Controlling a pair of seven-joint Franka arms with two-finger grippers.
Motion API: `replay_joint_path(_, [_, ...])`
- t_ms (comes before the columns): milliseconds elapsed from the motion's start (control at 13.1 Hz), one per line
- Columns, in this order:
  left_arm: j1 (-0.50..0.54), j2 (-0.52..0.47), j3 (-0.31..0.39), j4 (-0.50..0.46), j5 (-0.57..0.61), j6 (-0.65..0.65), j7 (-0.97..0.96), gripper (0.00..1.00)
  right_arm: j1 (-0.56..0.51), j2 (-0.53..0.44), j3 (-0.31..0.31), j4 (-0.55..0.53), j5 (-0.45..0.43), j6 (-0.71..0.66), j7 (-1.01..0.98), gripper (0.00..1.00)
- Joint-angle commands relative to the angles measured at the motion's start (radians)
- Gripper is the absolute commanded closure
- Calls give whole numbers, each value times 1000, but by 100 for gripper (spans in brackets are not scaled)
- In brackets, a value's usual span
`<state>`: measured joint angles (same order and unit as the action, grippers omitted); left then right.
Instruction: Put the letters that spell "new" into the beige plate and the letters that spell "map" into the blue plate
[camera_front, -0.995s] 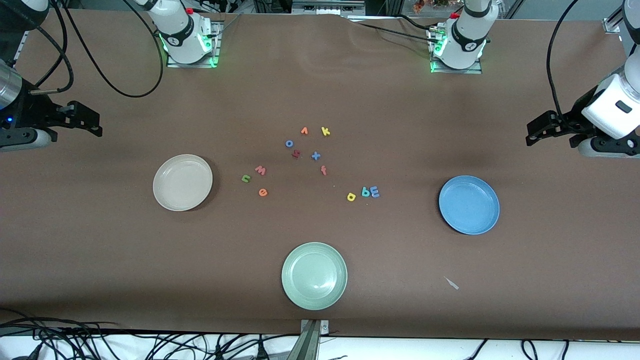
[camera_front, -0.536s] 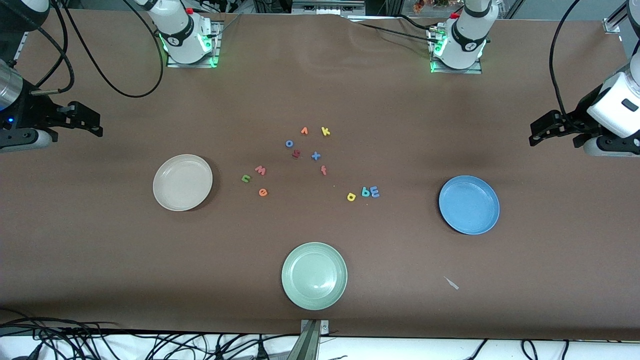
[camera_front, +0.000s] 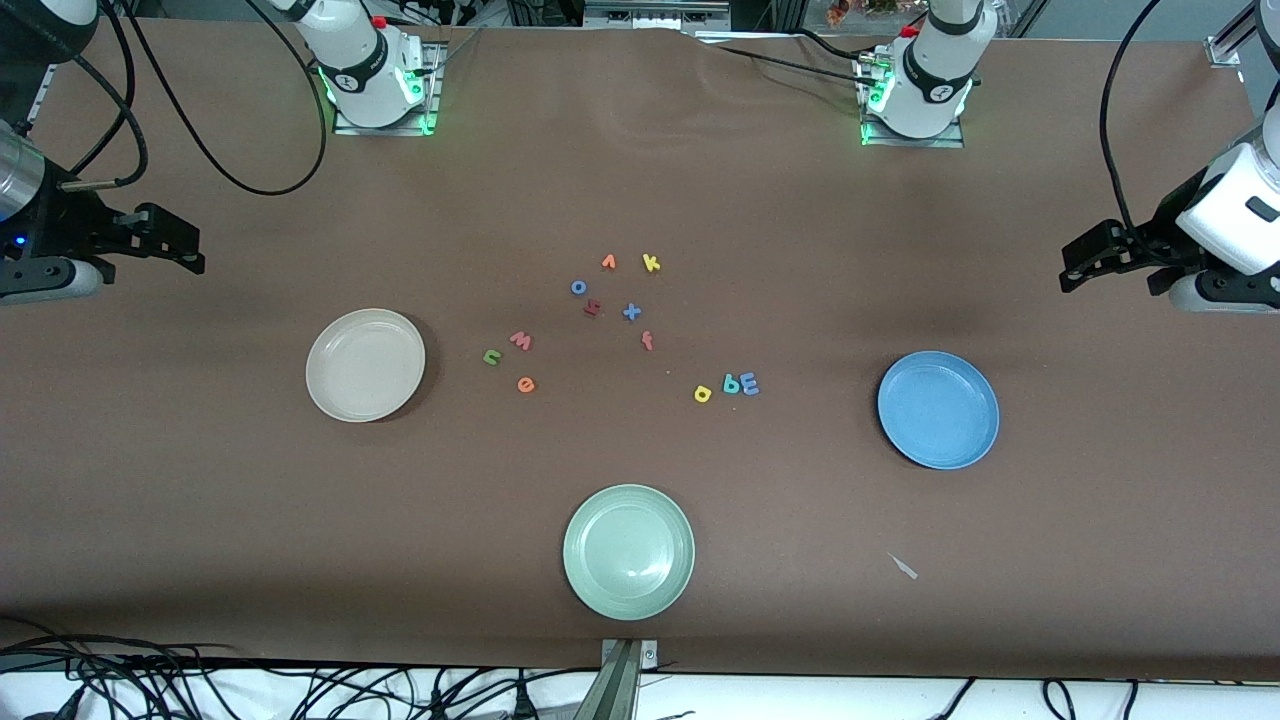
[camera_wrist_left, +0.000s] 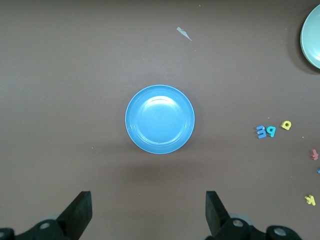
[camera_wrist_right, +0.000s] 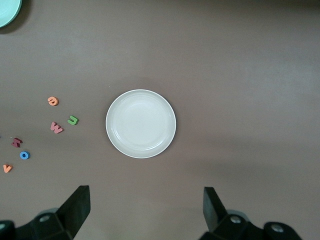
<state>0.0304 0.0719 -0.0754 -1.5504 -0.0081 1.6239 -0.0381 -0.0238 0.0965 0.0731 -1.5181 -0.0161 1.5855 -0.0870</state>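
Both arms wait at the tabletop's ends, nothing picked yet. The left gripper (camera_wrist_left: 147, 217) hangs with jaws spread wide above the blue plate (camera_front: 938, 409); the right gripper (camera_wrist_right: 145, 212) hangs likewise, empty, above the beige plate (camera_front: 365, 364) — each camera framing its target. Mid-table, n (camera_front: 491, 356), e (camera_front: 526, 384), w (camera_front: 521, 340) cluster toward the beige plate, while a (camera_front: 702, 394), p (camera_front: 732, 383), m (camera_front: 749, 384) sit toward the blue — a sensible split per arm.

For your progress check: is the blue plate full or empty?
Empty: the blue plate holds nothing; its m, a, p letters lie on the table.
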Motion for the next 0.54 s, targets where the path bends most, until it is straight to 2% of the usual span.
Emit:
replay_joint_path(0, [6, 8, -1, 26, -12, -16, 1, 0, -1, 8, 1, 19, -13, -13, 6, 0])
replay_joint_path(459, [2, 9, -1, 27, -12, -16, 1, 0, 1, 8, 1, 19, -10, -13, 6, 0])
